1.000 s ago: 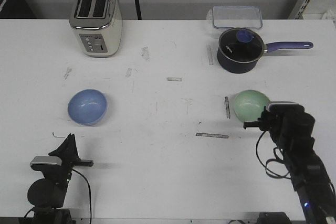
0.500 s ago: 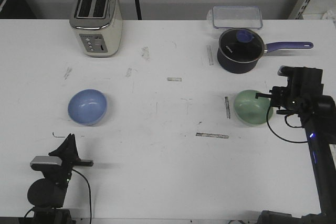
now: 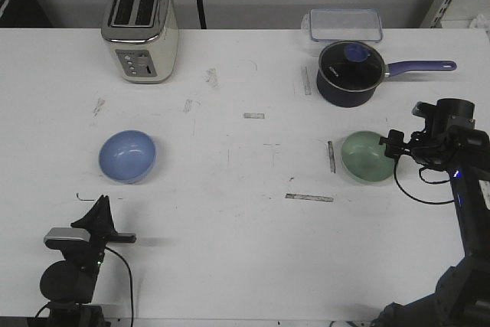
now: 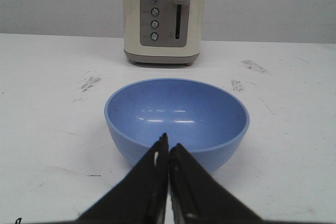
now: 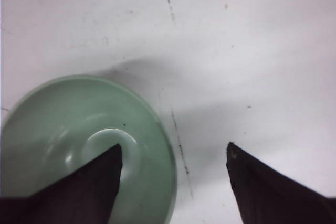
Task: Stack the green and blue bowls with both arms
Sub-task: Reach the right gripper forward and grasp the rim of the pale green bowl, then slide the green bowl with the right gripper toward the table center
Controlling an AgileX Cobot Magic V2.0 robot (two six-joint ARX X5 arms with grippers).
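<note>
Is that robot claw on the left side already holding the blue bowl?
No, the left gripper is shut and empty, its tips short of the blue bowl, which sits untouched on the table.

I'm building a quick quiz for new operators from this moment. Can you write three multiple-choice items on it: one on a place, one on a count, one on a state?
1. What stands on the table straight beyond the blue bowl?
A. a saucepan
B. a toaster
C. a clear lidded box

2. How many bowls are on the table?
A. one
B. two
C. three

3. How is the right end effector set?
A. open, one finger over the green bowl's inside and one outside its rim
B. shut beside the bowl
C. shut on the saucepan handle

Answers:
1 B: the toaster stands behind that bowl in the front and left wrist views.
2 B: only the blue bowl and the green bowl show.
3 A: the right wrist view shows the fingers spread across the rim.
</note>
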